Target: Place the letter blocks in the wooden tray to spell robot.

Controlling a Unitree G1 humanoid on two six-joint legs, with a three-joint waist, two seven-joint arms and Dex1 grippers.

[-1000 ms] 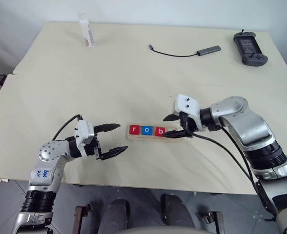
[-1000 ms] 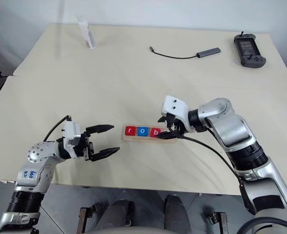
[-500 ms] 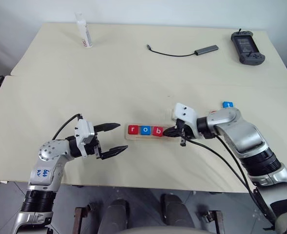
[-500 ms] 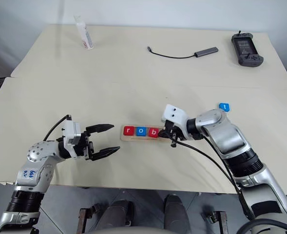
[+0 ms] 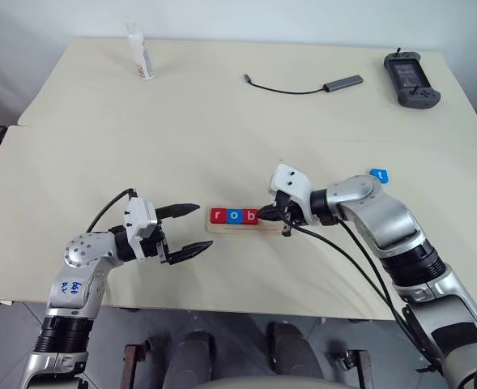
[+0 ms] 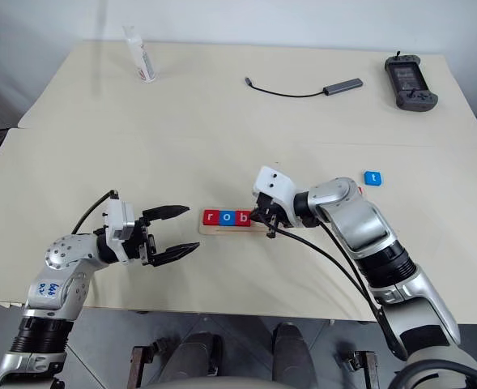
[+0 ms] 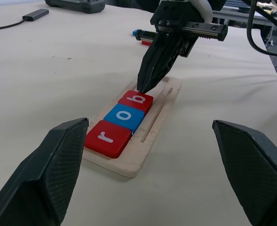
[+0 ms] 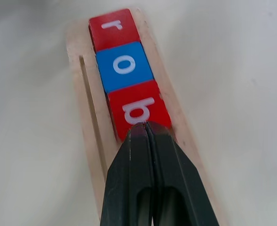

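Observation:
The wooden tray (image 5: pixel 268 226) lies near the table's front edge. It holds three letter blocks in a row: red r (image 5: pixel 219 215), blue o (image 5: pixel 235 215) and red b (image 5: pixel 250 215). My right gripper (image 5: pixel 262 216) is shut, holding nothing. Its joined fingertips (image 8: pixel 145 127) touch the b block's right end over the tray's bare half. A blue t block (image 5: pixel 378 174) lies on the table to the right, behind my right forearm. A red block's edge (image 7: pixel 147 42) shows beside it. My left gripper (image 5: pixel 204 227) stands open and empty just left of the tray.
At the table's back stand a white bottle (image 5: pixel 140 53) on the left, a cable with an adapter (image 5: pixel 303 87) in the middle and a black controller (image 5: pixel 412 73) on the right. A seam (image 5: pixel 141 130) crosses the tabletop.
My right gripper has shut and slid left along the tray up to the b block. The three tiles now sit closer together. The left arm has kept still.

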